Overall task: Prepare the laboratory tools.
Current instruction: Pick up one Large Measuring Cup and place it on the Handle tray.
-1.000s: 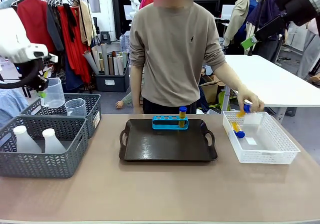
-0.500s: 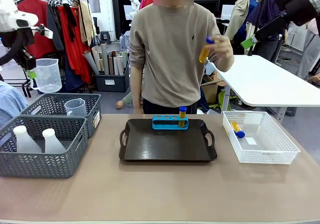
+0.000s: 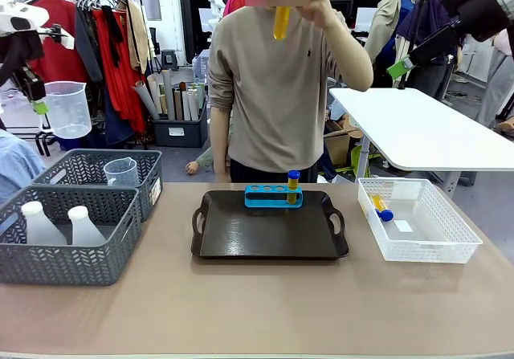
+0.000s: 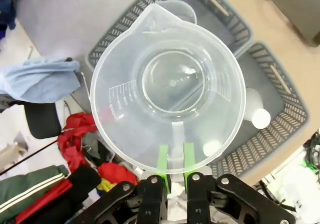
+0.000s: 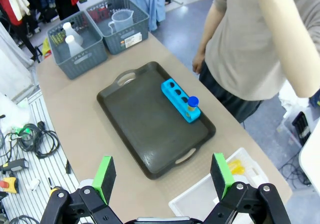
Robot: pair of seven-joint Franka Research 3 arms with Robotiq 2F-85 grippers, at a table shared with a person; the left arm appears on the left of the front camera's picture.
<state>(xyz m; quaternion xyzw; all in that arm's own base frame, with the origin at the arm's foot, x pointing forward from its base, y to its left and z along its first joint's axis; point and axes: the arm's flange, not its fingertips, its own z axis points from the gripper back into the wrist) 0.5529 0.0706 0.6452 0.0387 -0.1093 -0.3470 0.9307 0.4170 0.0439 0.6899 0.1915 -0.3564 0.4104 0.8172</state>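
At the middle of the tabletop (image 3: 257,311), a tray (image 3: 269,238); on its far part, a rack (image 3: 269,196) with a standing tube (image 3: 293,184) at the right end. Right of the tray, a mesh basket (image 3: 422,253) with a lying tube (image 3: 381,206) inside. Left of the tray, a near basket (image 3: 72,263) with two flasks (image 3: 38,224) inside; just behind it, a far basket (image 3: 148,170) with a beaker (image 3: 120,171) inside. Higher up at the far left, a held beaker (image 3: 66,110) in the left pincer (image 4: 173,159).

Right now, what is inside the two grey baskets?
Near basket: two white flasks. Far basket: one clear beaker. The lattice walls hide their bases and anything lying lower.
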